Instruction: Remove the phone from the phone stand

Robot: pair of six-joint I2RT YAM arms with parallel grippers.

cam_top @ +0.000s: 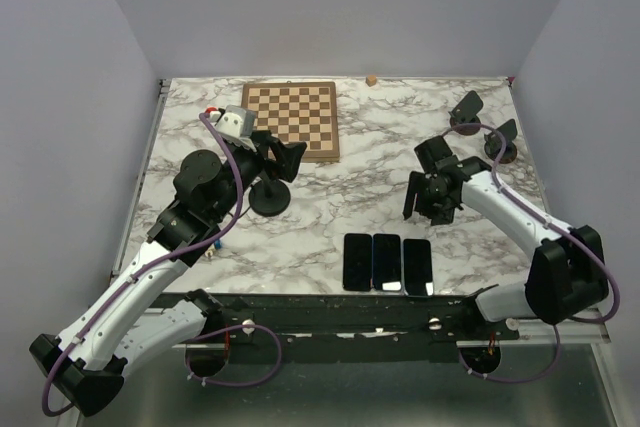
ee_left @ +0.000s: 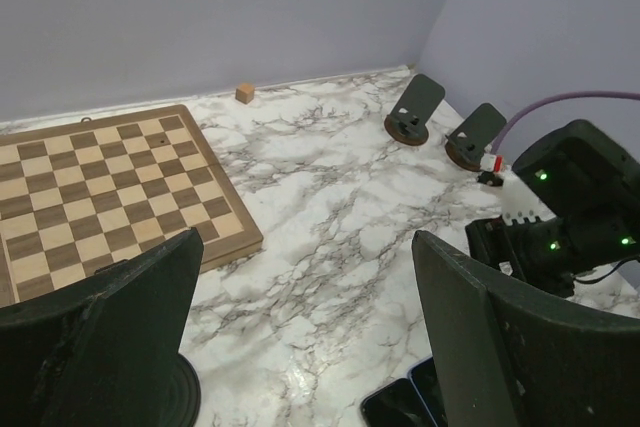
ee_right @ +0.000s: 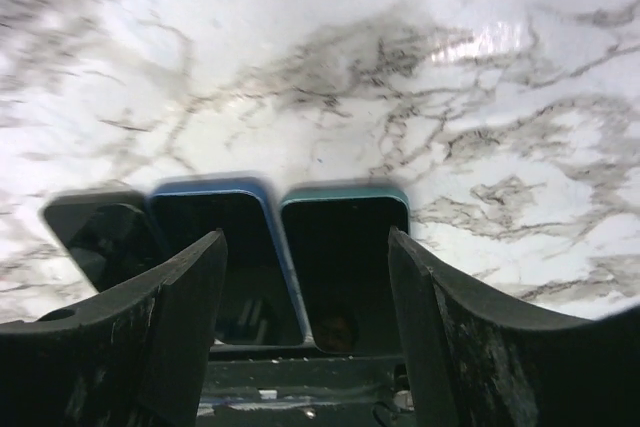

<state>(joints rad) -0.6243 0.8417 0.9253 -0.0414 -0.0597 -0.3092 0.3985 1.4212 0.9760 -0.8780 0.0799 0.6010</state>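
Three phones lie flat side by side near the table's front edge: a black one (cam_top: 357, 261), a blue one (cam_top: 386, 262) and a teal one (cam_top: 417, 266). The right wrist view shows them as black (ee_right: 100, 232), blue (ee_right: 215, 237) and teal (ee_right: 345, 247). A black phone stand (cam_top: 270, 197) sits left of centre, and I see no phone on it. My left gripper (cam_top: 283, 157) is open and empty just above it; the stand's round base (ee_left: 172, 397) shows at the lower left of the left wrist view. My right gripper (cam_top: 428, 207) is open and empty, hovering behind the phones.
Two more empty stands (cam_top: 466, 110) (cam_top: 503, 142) stand at the back right; they also show in the left wrist view (ee_left: 415, 109) (ee_left: 474, 136). A chessboard (cam_top: 292, 119) lies at the back left. A small wooden cube (cam_top: 371, 79) sits at the far edge.
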